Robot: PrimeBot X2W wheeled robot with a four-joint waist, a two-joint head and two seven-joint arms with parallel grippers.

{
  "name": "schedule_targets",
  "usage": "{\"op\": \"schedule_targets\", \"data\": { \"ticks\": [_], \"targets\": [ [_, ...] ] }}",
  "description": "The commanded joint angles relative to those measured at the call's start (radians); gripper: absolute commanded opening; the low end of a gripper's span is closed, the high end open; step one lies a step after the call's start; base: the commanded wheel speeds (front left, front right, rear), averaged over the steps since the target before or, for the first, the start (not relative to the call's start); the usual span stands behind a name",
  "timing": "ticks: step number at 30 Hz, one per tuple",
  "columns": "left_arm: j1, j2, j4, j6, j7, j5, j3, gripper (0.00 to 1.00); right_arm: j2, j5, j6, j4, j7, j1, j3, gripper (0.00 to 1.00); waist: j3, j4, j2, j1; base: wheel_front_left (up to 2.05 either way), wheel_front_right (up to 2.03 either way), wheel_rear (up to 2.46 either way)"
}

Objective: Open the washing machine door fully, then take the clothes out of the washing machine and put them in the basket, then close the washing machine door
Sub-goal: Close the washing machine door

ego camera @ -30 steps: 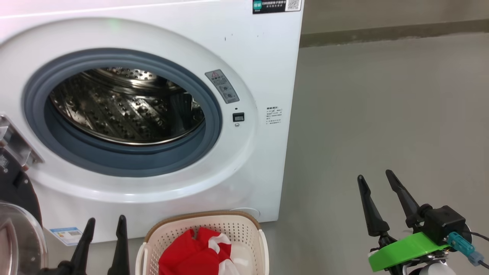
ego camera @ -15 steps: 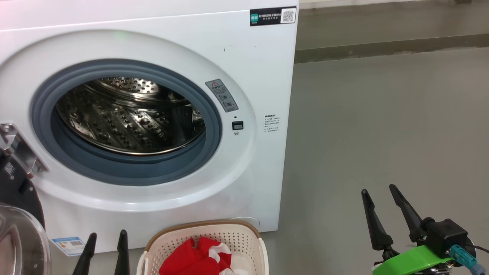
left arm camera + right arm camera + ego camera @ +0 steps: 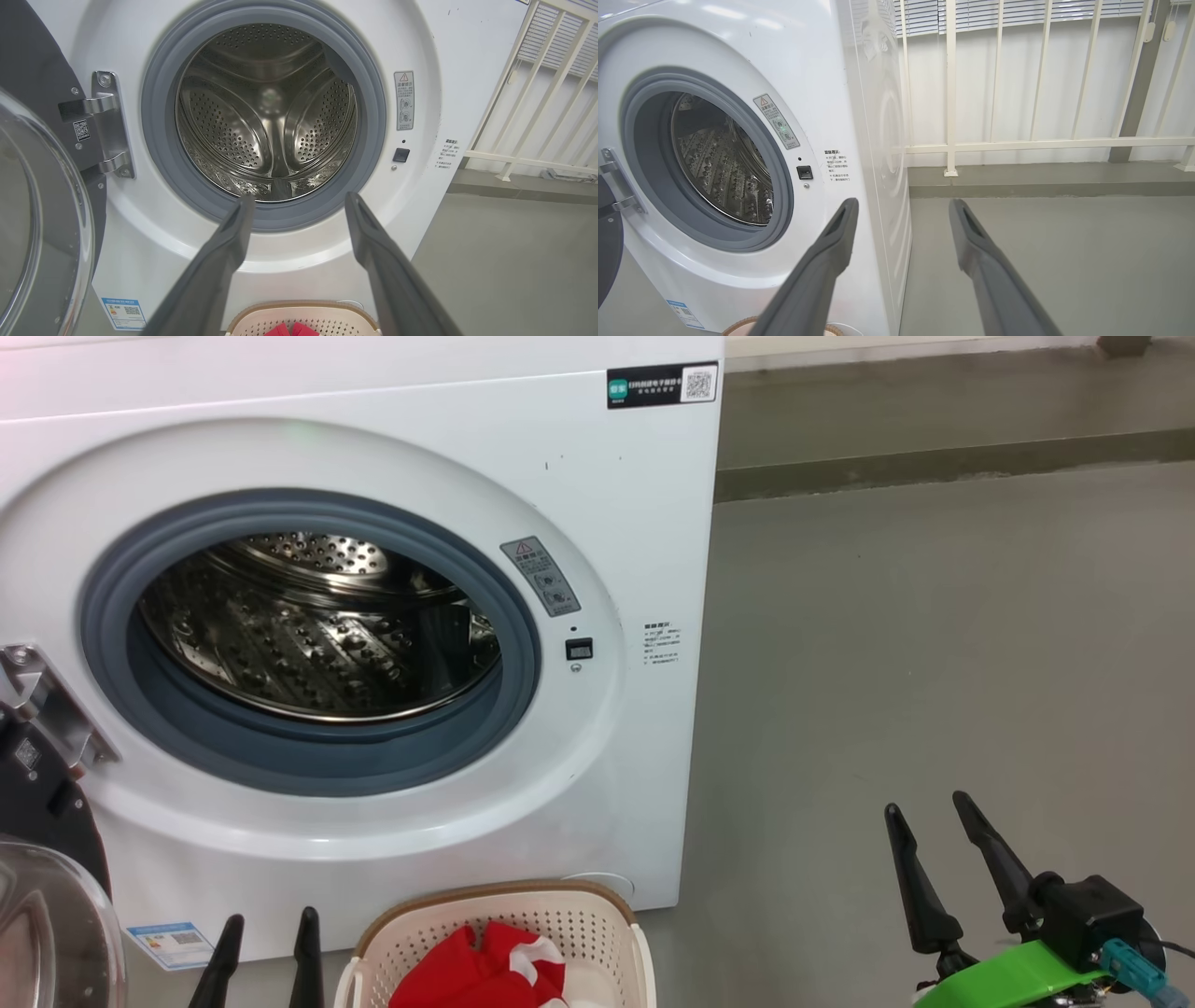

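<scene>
1. Door closing seemed the step left: the washing machine door (image 3: 42,821) hung swung out at nine o'clock of my left gripper (image 3: 269,922), rim upright.
2. That gripper was nearer; my right gripper (image 3: 926,805) sat well apart at three o'clock. Both gaped wide, holding nothing.
3. The clothes (image 3: 476,973) lay in the basket (image 3: 485,894) at its three o'clock; the basket might foul the swing, I judged.

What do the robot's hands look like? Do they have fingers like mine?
Not like yours. The left gripper and the right gripper each have two long, dark, pointed fingers, like tongs. Behind the right one sit a bright green plastic piece, a small black box and a teal plug with a thin dark cable.
</scene>
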Motion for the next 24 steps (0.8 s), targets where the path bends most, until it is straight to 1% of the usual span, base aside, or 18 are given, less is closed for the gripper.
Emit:
{"op": "schedule_targets", "data": {
  "ticks": [1, 12, 16, 24],
  "targets": [
    [-0.014, 0.01, -0.032, 0.008, -0.008, -0.006, 0.028, 1.0, -0.016, -0.002, 0.007, -0.025, -0.006, -0.007, 0.025, 1.0, 0.001, 0.001, 0.0, 0.0, 0.0, 0.0, 0.0],
    [-0.01, 0.01, -0.039, 0.022, -0.006, -0.016, 0.024, 1.0, -0.022, -0.006, 0.007, -0.025, -0.006, -0.007, 0.03, 1.0, 0.005, -0.001, 0.0, 0.0, 0.0, 0.0, 0.0],
    [-0.011, 0.01, -0.062, 0.017, -0.007, -0.036, 0.028, 1.0, -0.023, -0.007, 0.007, -0.024, -0.006, -0.006, 0.028, 1.0, 0.006, 0.0, 0.0, 0.0, 0.0, 0.0, 0.0],
    [-0.009, 0.024, -0.084, 0.019, -0.007, -0.014, 0.02, 1.0, -0.023, -0.007, 0.007, -0.021, -0.006, -0.01, 0.026, 1.0, 0.009, 0.005, 0.0, 0.0, 0.0, 0.0, 0.0]
  ]
}}
